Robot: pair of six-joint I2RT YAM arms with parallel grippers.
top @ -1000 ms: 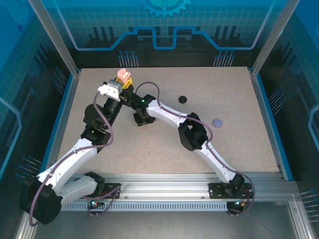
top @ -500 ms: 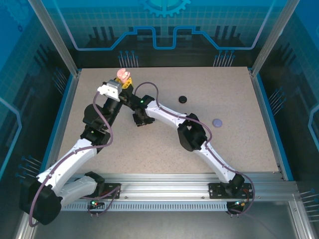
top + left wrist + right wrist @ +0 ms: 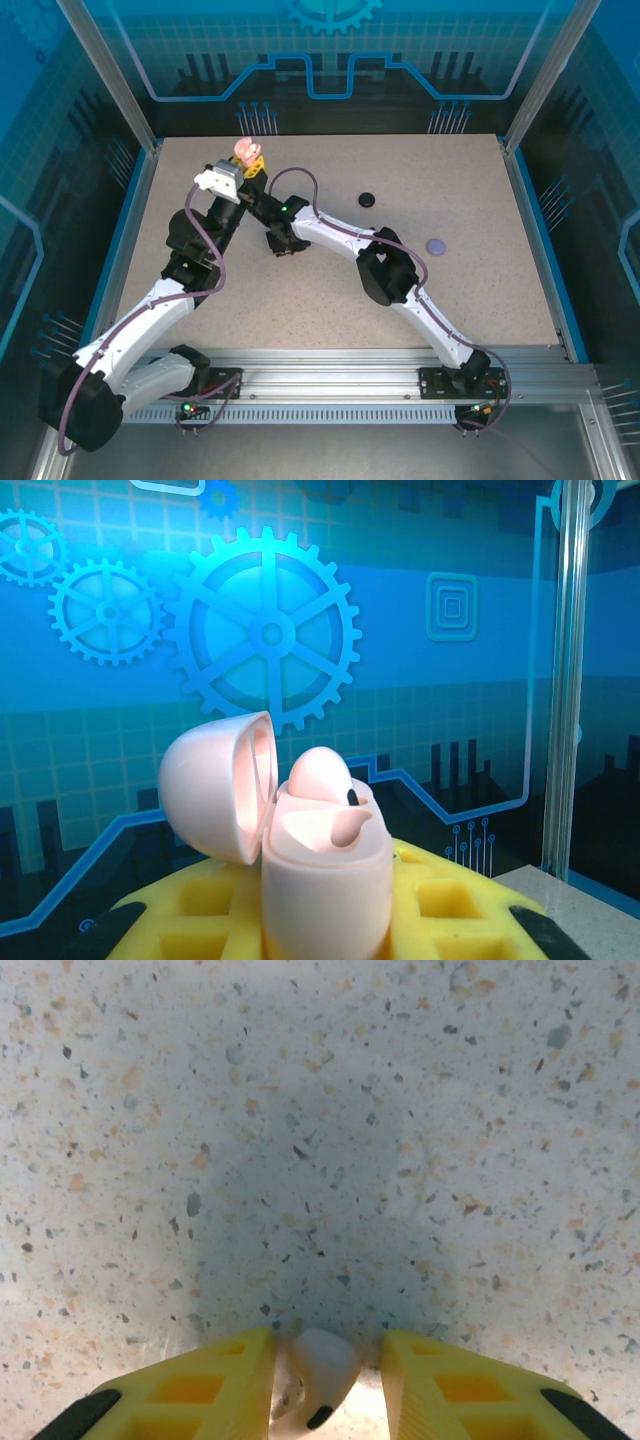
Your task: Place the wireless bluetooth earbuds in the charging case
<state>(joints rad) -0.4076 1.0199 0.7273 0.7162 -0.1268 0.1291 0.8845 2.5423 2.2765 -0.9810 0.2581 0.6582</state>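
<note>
One seated earbud (image 3: pixel 320 775) already rests in the open pink charging case (image 3: pixel 325 880), whose lid (image 3: pixel 215 785) swings back at nine o'clock of the body. The left gripper (image 3: pixel 325 925) is pressed tight on that case and holds it upright, out toward eleven o'clock on the table (image 3: pixel 450 300) in the overhead view. Nearer the centre, the right gripper (image 3: pixel 325 1385) points down and has a second earbud (image 3: pixel 318 1365), pale pink, between its yellow fingertips, not yet gripped, as far as its wrist view shows. By my reckoning the pink pair is half done, and this bud must yet travel to the case. A black disc (image 3: pixel 368 199) at one o'clock and a lilac disc (image 3: pixel 436 245) at three o'clock lie untouched.
</note>
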